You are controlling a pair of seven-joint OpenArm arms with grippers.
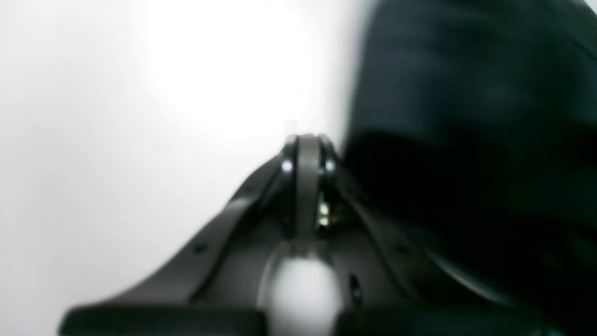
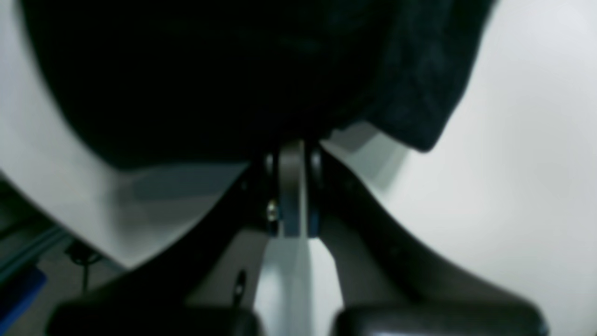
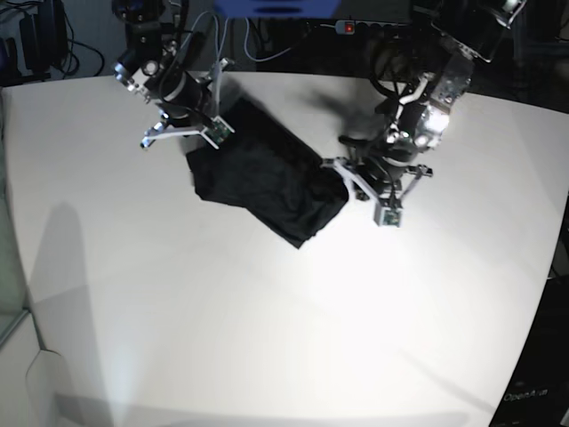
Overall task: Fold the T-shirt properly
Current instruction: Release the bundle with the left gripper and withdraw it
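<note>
**newbie:** How's that T-shirt [image 3: 267,182] going to handle?

**me:** It's thin, floppy and light, so I reckon it'll sag and slide. It's held up, bunched in a strip, over the white surface [image 3: 267,338] between my arms. Right hand [image 2: 293,147] is closed, fabric right at its tips. Left hand [image 1: 307,140] is closed on the edge of the cloth, holding it. I'd pinch hems or corners.
</note>
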